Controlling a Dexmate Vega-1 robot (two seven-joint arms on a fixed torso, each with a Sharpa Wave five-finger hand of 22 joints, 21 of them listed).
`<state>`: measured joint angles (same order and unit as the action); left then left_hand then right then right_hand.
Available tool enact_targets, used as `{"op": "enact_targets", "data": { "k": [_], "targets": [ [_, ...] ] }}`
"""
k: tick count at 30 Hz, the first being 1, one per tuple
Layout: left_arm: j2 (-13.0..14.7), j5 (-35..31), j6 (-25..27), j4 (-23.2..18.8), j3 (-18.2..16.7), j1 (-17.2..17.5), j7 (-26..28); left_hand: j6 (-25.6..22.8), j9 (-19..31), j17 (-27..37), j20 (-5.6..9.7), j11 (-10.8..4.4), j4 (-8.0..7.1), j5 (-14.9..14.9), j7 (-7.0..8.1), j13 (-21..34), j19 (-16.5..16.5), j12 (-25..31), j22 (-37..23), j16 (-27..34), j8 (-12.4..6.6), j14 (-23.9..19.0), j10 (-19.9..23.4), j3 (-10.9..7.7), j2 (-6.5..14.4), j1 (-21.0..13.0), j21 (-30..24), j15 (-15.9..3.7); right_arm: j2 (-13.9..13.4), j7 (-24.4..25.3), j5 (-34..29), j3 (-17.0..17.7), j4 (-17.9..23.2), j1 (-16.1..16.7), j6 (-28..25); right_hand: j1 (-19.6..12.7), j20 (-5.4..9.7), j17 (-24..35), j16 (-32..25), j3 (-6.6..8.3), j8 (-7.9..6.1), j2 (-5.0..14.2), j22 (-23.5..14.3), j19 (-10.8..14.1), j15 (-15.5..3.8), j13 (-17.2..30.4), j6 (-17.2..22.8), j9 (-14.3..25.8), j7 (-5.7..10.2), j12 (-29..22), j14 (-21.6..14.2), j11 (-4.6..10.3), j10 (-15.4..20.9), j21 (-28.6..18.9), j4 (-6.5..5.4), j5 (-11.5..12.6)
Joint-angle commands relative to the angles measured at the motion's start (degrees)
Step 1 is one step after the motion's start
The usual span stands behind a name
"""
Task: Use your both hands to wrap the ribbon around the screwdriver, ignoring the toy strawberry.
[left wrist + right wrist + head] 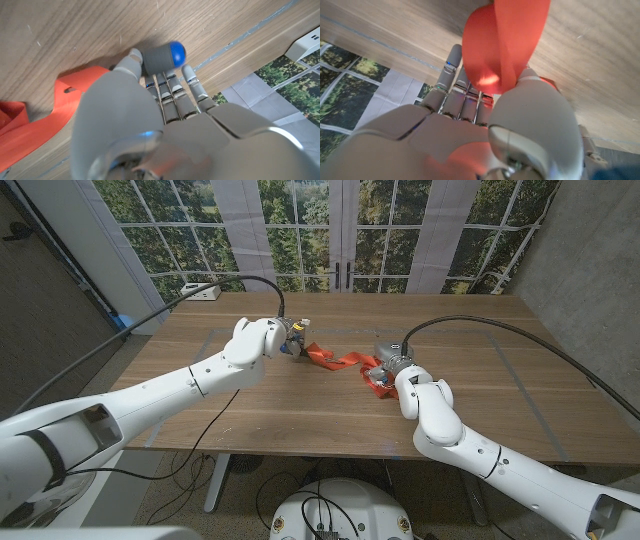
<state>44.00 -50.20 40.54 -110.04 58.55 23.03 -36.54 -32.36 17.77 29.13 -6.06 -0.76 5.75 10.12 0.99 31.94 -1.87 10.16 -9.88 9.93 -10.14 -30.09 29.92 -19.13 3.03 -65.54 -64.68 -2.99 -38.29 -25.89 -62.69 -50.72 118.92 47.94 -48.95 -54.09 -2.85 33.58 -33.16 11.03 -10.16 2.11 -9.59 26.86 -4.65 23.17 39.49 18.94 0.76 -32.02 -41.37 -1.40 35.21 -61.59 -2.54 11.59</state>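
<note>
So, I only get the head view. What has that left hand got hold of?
Observer: In the left wrist view the left hand grips the screwdriver, which has a grey handle with a blue end cap.
Operator: And the right one?
Observer: In the right wrist view the ribbon curls in a loop over the right hand's fingers, with the thumb against it.
</note>
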Motion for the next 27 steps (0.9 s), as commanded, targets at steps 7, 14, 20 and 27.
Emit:
{"op": "enact_targets", "data": {
  "k": [7, 14, 20, 27],
  "targets": [
    [-1.0, -4.2, -3.0, -1.4, -6.1, 4.4, -1.1, 17.1, -3.3, -5.8, -2.08, 2.40, -1.33, 0.8, 0.03, -4.3, 5.5, -0.3, -0.2, 0.2, 0.49, 14.9, -15.0, 3.91, -2.4, 7.4, 5.0, 4.49, -0.7, -7.3, 3.4, 1.8, 1.5, -1.4, -0.8, 9.3, -5.95, -6.6, 11.5, -5.92, 0.23, -5.11, 0.0, -7.6, 1.48, -4.2, -20.9, -4.6, 1.57, 12.8, 15.9, 0.74, -17.1, 9.5, -2.89, 2.4],
    [-1.8, -2.2, -2.8, -1.8, -9.6, 7.1, 3.0, 23.7, -5.1, -8.1, -3.28, 3.47, -2.68, 1.4, -0.90, -6.7, 7.6, -0.1, -0.2, 0.4, 0.26, 19.8, -20.9, 5.66, -1.9, 10.6, 7.4, 6.82, -1.4, -2.1, 18.1, 9.1, 3.1, 1.3, 2.1, 14.5, -9.03, -8.7, 16.3, -10.36, -0.06, -7.13, 0.0, -13.8, 4.56, -5.6, -33.3, -6.6, 0.89, 18.8, 25.6, -2.23, -26.1, 16.9, -4.74, 4.5],
    [-1.7, 1.6, -4.0, -2.4, -13.1, 9.9, 9.8, 26.9, -5.8, -9.1, -3.57, 4.21, -3.48, 1.5, -1.01, -7.9, 8.4, -0.1, -0.3, 0.5, 0.31, 22.1, -24.3, 6.47, -1.6, 12.4, 8.5, 7.70, -2.6, 6.8, 32.7, 15.6, 2.6, 4.4, 9.2, 18.1, -9.43, -9.5, 18.3, -13.09, -0.76, -8.04, -0.1, -17.4, 6.97, -6.2, -34.8, -7.0, 0.53, 20.1, 29.8, -4.07, -28.5, 20.9, -5.81, 5.8],
    [-1.0, 6.4, -6.5, -2.7, -16.0, 11.4, 14.8, 28.8, -6.2, -10.0, -3.71, 4.14, -3.88, 1.6, -0.48, -8.9, 9.0, -0.2, -0.3, 0.4, 0.25, 24.2, -27.0, 7.04, -1.5, 13.5, 9.4, 8.38, -4.6, 13.9, 42.0, 17.8, 1.8, 5.1, 14.4, 19.7, -9.42, -9.7, 18.4, -13.62, -1.64, -7.04, -0.1, -18.6, 7.43, -6.4, -32.7, -7.2, 0.90, 19.8, 30.3, -3.50, -27.9, 22.3, -6.36, 6.2]
  ]
}}
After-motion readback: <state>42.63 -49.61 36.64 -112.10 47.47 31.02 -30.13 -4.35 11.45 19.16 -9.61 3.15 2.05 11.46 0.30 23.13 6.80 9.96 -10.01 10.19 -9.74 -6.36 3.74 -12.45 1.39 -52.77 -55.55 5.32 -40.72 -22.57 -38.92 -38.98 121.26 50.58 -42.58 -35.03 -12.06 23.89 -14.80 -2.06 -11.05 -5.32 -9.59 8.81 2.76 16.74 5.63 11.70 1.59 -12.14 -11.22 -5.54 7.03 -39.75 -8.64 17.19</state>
